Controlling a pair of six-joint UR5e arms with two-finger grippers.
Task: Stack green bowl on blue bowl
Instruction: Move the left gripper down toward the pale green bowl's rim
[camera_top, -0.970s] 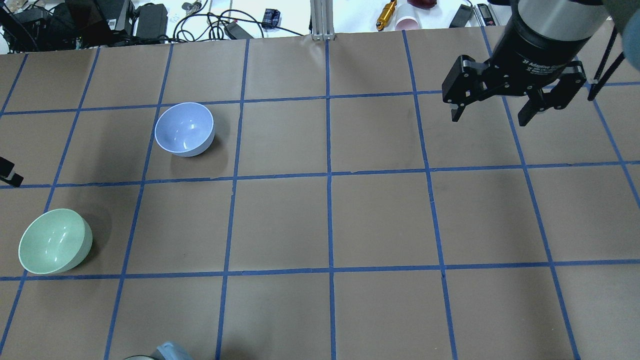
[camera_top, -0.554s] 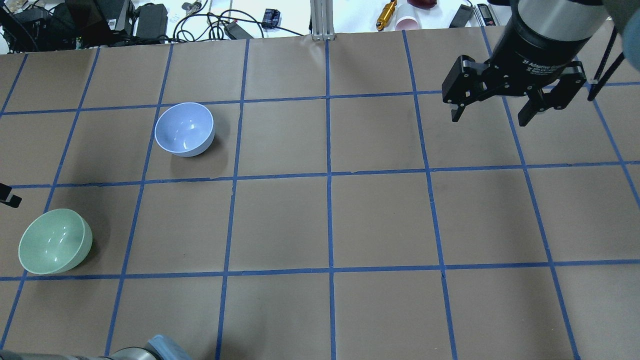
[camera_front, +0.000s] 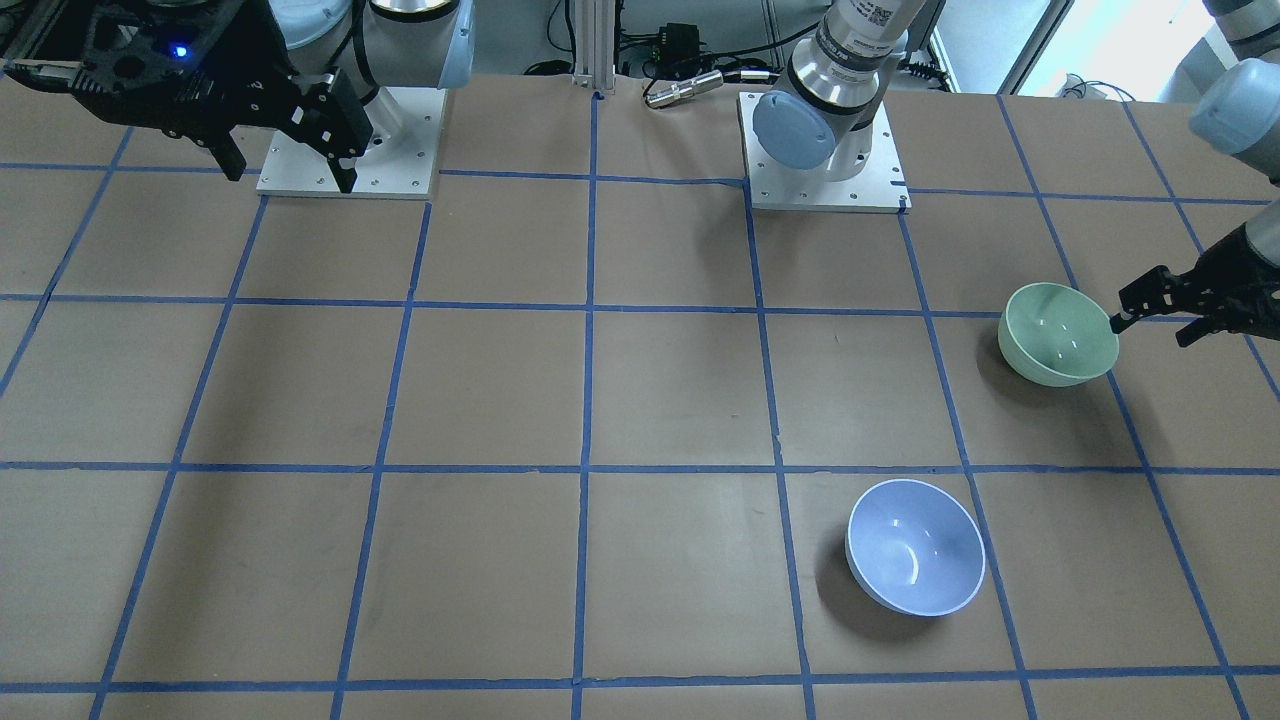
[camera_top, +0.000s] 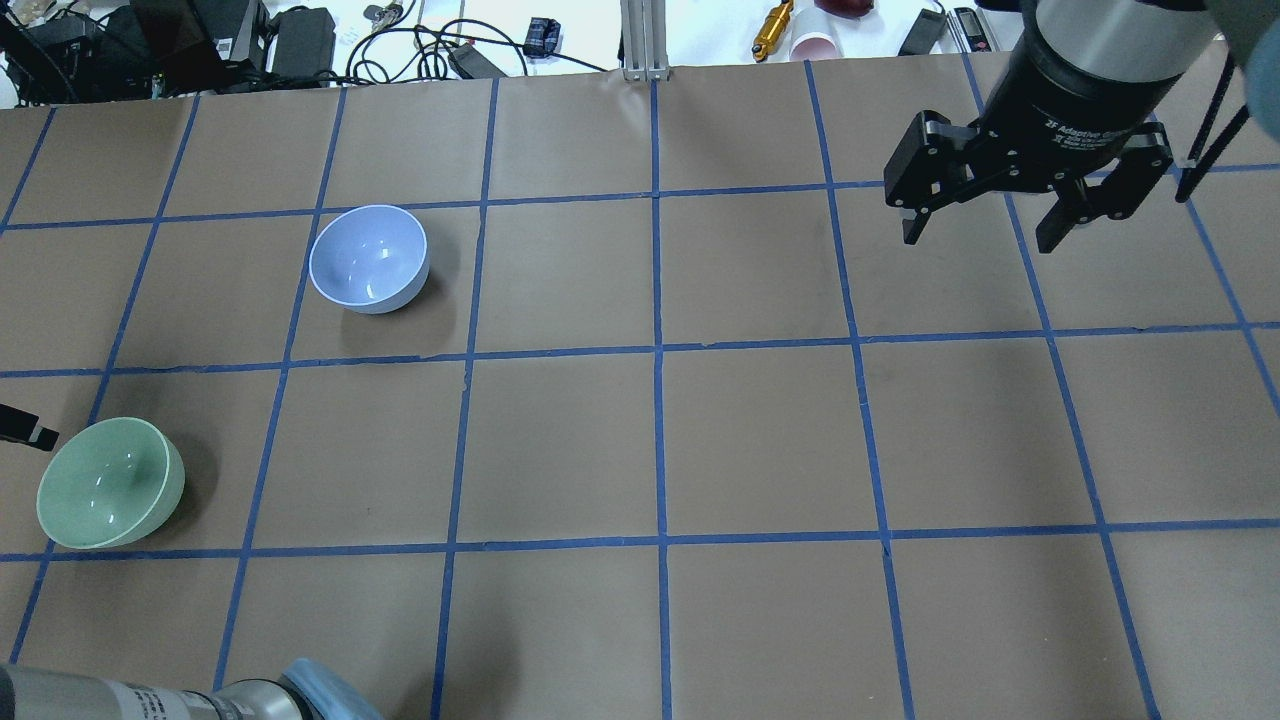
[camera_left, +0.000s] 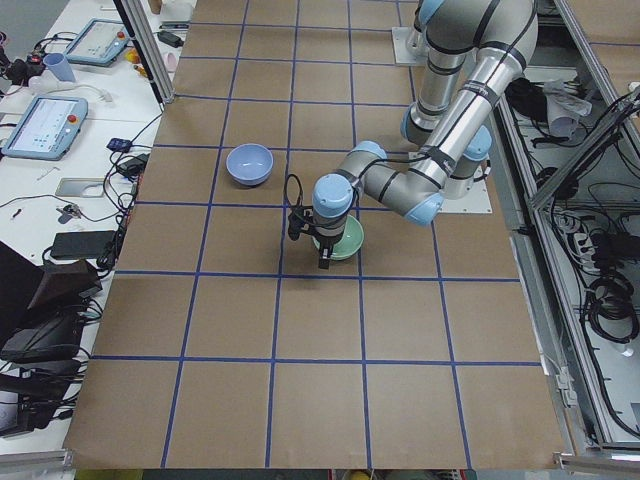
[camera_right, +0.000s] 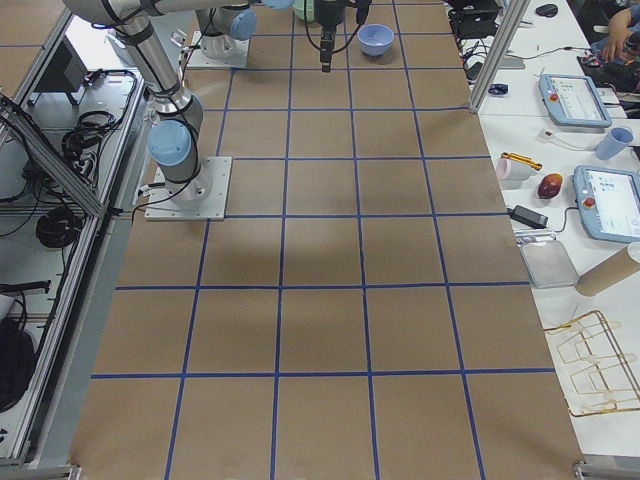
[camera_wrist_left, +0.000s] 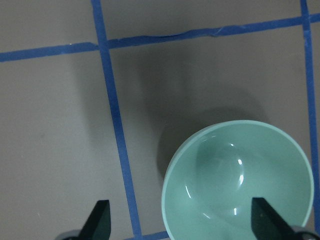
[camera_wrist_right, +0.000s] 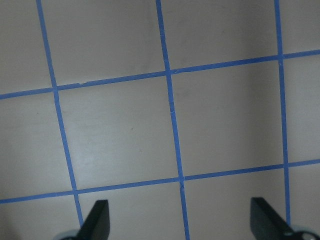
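The green bowl (camera_top: 110, 483) stands upright near the overhead view's left edge; it also shows in the front view (camera_front: 1060, 335) and the left side view (camera_left: 345, 238). The blue bowl (camera_top: 368, 258) stands upright, one grid square farther and to the right, apart from it (camera_front: 915, 560). My left gripper (camera_front: 1150, 330) is open and empty, hovering at the green bowl's outer rim. In the left wrist view (camera_wrist_left: 181, 220) one finger is over the bowl's inside (camera_wrist_left: 237, 180) and the other is outside it. My right gripper (camera_top: 978, 240) is open and empty, high over the far right.
My left forearm (camera_top: 150, 700) crosses the near left corner. Cables, power bricks, a yellow tool (camera_top: 772, 30) and a cup lie beyond the table's far edge. The arms' base plates (camera_front: 825, 150) sit at the robot's side.
My left gripper has moved toward the green bowl, its fingertip now at the bowl's rim, and the left forearm has come into the overhead view. Bowls and right arm have not moved.
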